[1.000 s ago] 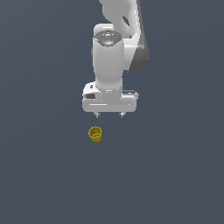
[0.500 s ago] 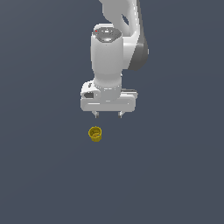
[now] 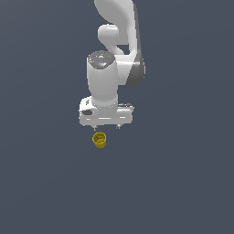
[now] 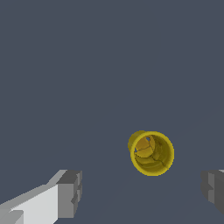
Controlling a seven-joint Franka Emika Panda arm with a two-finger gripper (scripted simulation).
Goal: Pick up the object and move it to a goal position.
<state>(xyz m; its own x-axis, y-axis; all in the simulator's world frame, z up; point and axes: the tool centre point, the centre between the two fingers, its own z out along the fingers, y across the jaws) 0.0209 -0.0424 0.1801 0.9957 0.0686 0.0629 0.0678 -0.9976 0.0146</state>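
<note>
The object is a tiny yellow cup [image 3: 99,140] with a round rim, standing on the dark grey floor. In the wrist view the cup [image 4: 152,153] shows its open mouth and tapering inside. My white gripper [image 3: 106,126] hangs just above the cup and slightly to the exterior view's right of it, not touching it. The jaws are wide open and empty. In the wrist view the gripper [image 4: 142,192] shows two grey fingertips [image 4: 70,192] far apart, with the cup beyond the gap and nearer the other fingertip [image 4: 213,188].
The flat dark grey floor [image 3: 183,183] spreads all around. The white arm [image 3: 116,41] rises behind the gripper. No goal marker shows in either view.
The gripper has come down and moved toward the exterior view's left, closer to the cup. The cup has not moved. The jaws stay open.
</note>
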